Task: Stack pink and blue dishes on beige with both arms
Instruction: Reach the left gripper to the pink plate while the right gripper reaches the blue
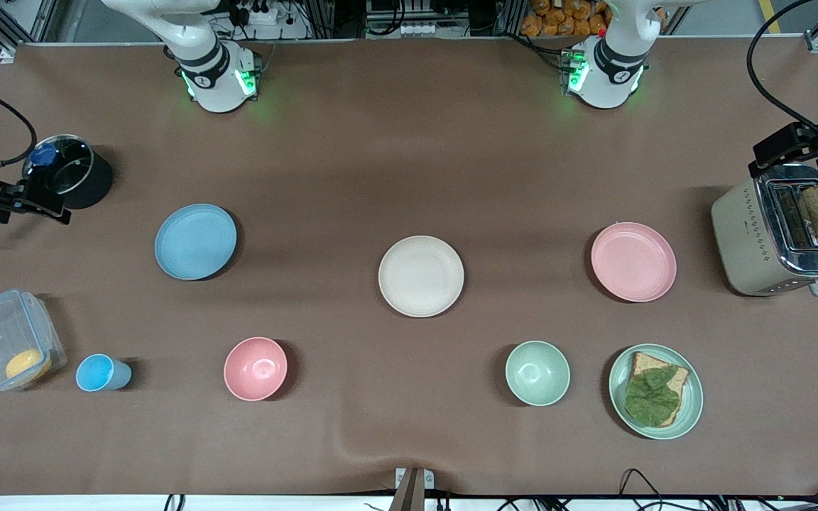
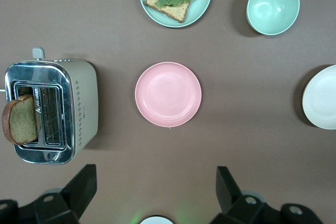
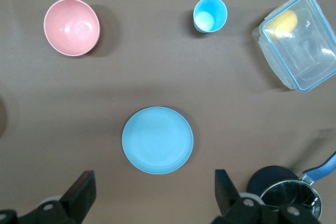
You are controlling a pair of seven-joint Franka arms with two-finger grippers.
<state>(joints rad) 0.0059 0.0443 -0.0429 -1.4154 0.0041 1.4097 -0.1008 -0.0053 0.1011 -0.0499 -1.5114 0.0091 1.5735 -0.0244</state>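
We list three flat round matte plates on the brown table: one light blue [image 1: 195, 241] mid-left of the frame, one cream-beige [image 1: 421, 275] centre, one pastel pink [image 1: 633, 261] mid-right. We judge them light, stiff, best pinched at the low rim. Left tool [image 2: 155, 192] over pink and right tool [image 3: 154, 192] over blue, both spread wide, empty.

Brown table [image 1: 409, 163] — blue plate [image 1: 195, 241]; beige plate [image 1: 421, 275]; pink plate [image 1: 633, 261]; bowls, cup, toaster [image 1: 771, 238] around.
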